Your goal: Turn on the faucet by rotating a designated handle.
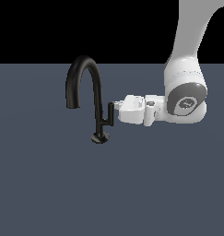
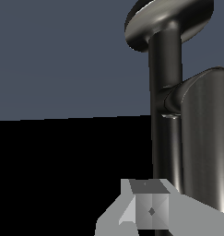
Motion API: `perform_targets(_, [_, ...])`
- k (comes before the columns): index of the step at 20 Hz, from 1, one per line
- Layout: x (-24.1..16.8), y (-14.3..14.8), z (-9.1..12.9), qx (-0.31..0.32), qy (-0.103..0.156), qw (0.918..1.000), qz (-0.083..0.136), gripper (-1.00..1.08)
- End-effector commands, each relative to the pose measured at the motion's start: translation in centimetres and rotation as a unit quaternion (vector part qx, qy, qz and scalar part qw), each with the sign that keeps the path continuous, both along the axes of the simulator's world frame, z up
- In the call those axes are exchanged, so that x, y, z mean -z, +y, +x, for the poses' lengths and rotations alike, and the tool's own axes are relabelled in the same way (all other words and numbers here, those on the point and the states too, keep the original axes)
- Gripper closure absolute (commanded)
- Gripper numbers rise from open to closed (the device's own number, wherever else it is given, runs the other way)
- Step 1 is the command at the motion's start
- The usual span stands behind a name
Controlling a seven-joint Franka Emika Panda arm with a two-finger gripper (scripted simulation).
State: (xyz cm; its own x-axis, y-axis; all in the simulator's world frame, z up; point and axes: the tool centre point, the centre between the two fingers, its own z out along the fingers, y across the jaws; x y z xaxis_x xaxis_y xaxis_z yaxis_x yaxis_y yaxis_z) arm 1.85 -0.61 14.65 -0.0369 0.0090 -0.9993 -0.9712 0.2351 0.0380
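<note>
White blocky tool (image 1: 117,107) lies horizontal, tip at short thin black L-shaped handle (image 1: 110,114); jaw gap unreadable, grip cannot tell. Handle joins thin stem of slim glossy black gooseneck faucet (image 1: 97,87), standing mid flat slate-grey counter (image 1: 49,184). White robot arm (image 1: 187,64) enters from exterior view's right.

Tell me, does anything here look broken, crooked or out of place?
Nothing stands out. The faucet stands upright on its round base, its handle intact beside the stem, and the end effector sits level right at that handle. Nothing looks spilled or damaged.
</note>
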Motion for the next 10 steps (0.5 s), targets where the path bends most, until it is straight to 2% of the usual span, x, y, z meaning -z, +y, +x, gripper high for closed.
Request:
perform_targets(1, [-0.3,0.2,-0.7,0.0,0.0,1.0,0.0,1.08])
perform_targets(10, [-1.3,0.8,-3.4,0.0,0.0,1.0,0.0,1.08])
